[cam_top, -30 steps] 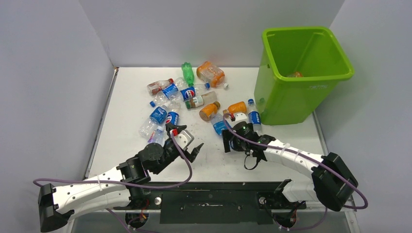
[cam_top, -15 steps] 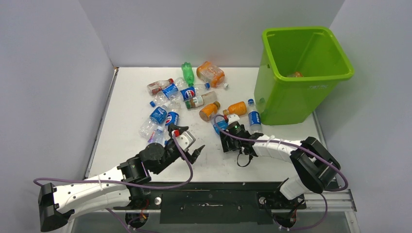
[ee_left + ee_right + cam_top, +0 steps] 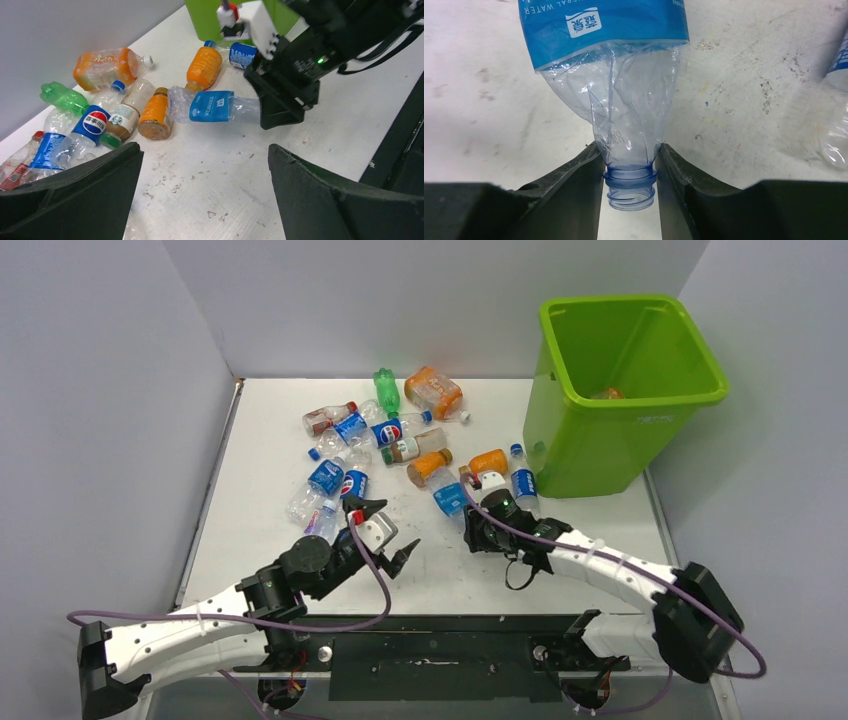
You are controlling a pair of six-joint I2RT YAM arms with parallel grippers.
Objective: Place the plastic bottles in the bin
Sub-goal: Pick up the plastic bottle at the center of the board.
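Your right gripper (image 3: 630, 161) is pinching the blue-labelled bottle (image 3: 619, 90) by its neck just above the table (image 3: 744, 75), while your left gripper (image 3: 204, 152) is hovering, fingers spread wide.

The other bottles (image 3: 388, 430) lie clustered on the table (image 3: 260, 490), left of the bin (image 3: 600, 455).

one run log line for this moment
right jaws: shut on neck of crushed clear blue-label plastic bottle | left jaws: open, empty | bottle: just above white table

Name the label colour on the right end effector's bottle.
Blue label, white print; right wrist view.
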